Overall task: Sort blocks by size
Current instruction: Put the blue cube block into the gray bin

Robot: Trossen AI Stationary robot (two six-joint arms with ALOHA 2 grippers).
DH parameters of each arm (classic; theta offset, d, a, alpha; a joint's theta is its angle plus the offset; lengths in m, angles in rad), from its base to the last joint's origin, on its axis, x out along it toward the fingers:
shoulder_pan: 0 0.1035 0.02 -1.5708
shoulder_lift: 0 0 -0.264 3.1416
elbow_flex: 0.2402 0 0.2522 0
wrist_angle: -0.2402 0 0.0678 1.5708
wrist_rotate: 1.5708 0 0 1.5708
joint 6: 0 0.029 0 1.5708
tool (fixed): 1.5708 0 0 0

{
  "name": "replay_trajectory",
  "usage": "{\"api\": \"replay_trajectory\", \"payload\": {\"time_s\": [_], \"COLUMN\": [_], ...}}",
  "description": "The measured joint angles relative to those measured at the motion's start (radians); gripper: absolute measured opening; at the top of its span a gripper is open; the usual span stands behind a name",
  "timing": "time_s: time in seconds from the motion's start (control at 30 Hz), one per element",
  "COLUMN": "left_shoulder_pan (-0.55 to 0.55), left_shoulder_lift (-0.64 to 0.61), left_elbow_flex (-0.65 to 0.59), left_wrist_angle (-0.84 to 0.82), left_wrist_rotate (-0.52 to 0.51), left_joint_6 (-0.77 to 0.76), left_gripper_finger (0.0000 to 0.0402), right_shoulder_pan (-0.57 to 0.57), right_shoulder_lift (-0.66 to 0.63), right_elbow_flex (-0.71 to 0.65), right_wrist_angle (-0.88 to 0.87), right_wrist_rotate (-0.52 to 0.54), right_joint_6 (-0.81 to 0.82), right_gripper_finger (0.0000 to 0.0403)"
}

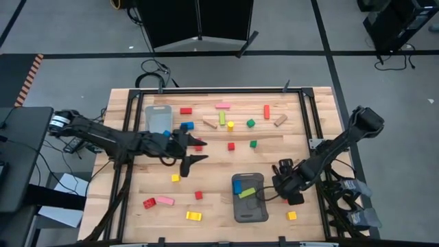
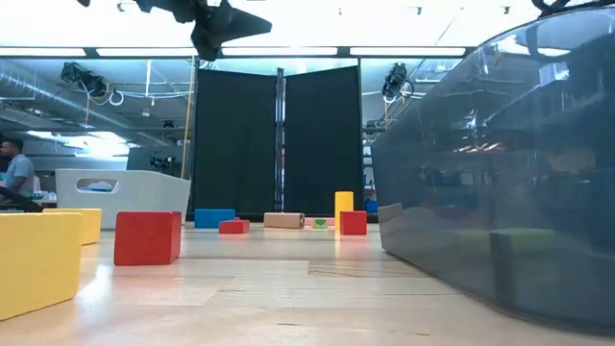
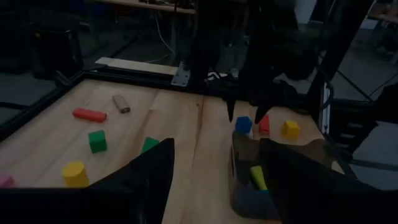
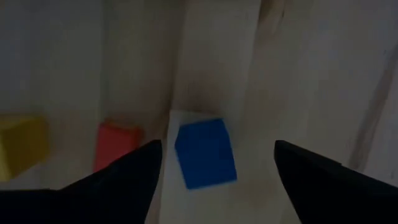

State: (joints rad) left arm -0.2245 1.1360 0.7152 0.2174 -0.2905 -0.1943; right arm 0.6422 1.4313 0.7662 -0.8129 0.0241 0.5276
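Many small painted blocks lie scattered on the wooden table (image 1: 137,185). My right gripper (image 4: 217,146) is open and points down near the table's right side (image 1: 285,177). Its fingers stand on either side of a blue cube (image 4: 205,152) without touching it; the cube rests on the table beside a red bar (image 4: 117,143) and a yellow cube (image 4: 22,143). My left gripper (image 1: 197,149) is open and empty, raised above the table's middle; it also shows in the low view (image 2: 226,24). A grey tray (image 1: 248,209) near the front holds a blue block (image 1: 237,186) and a green bar (image 1: 247,193).
A second grey tray (image 1: 159,118) stands at the far left. Blocks and bars lie along the far side, among them a red bar (image 1: 267,112) and a yellow cylinder (image 1: 230,125). More blocks lie near the front left (image 1: 164,200). A black frame rail (image 1: 312,116) borders the table.
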Motion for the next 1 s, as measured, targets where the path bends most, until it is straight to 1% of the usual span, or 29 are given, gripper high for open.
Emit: {"api": "replay_trajectory", "payload": {"time_s": [0.17,0.3,0.4,0.53,0.63,0.77,0.83,0.9,1.0], "left_shoulder_pan": [0.000,0.000,0.000,0.000,-0.002,-0.014,-0.020,-0.021,-0.023], "left_shoulder_lift": [-0.028,-0.058,-0.083,-0.124,-0.162,-0.228,-0.264,-0.296,-0.335], "left_elbow_flex": [-0.002,-0.002,-0.002,-0.002,-0.002,-0.003,-0.003,-0.003,-0.003], "left_wrist_angle": [-0.037,-0.067,-0.103,-0.143,-0.166,-0.168,-0.177,-0.203,-0.222], "left_wrist_rotate": [0.000,0.000,0.000,0.000,-0.004,-0.035,-0.043,-0.053,-0.051], "left_joint_6": [0.007,0.022,0.025,0.008,0.004,0.004,0.006,0.008,0.031], "left_gripper_finger": [0.0241,0.0241,0.0241,0.0241,0.0241,0.0241,0.0241,0.0241,0.0241], "right_shoulder_pan": [0.000,0.000,0.000,0.001,-0.011,-0.043,-0.074,-0.120,-0.223], "right_shoulder_lift": [0.093,0.138,0.142,0.117,0.077,0.003,-0.041,-0.079,-0.098], "right_elbow_flex": [0.000,0.004,0.005,0.000,0.005,0.062,0.101,0.138,0.176], "right_wrist_angle": [0.026,0.028,0.031,0.023,-0.020,-0.112,-0.115,-0.079,0.067], "right_wrist_rotate": [0.001,-0.025,-0.032,-0.031,-0.003,0.070,0.126,0.200,0.289], "right_joint_6": [-0.006,-0.005,-0.007,-0.008,-0.012,-0.034,-0.067,-0.126,-0.272], "right_gripper_finger": [0.0296,0.0262,0.0222,0.0145,0.0141,0.0141,0.0141,0.0141,0.0141]}}
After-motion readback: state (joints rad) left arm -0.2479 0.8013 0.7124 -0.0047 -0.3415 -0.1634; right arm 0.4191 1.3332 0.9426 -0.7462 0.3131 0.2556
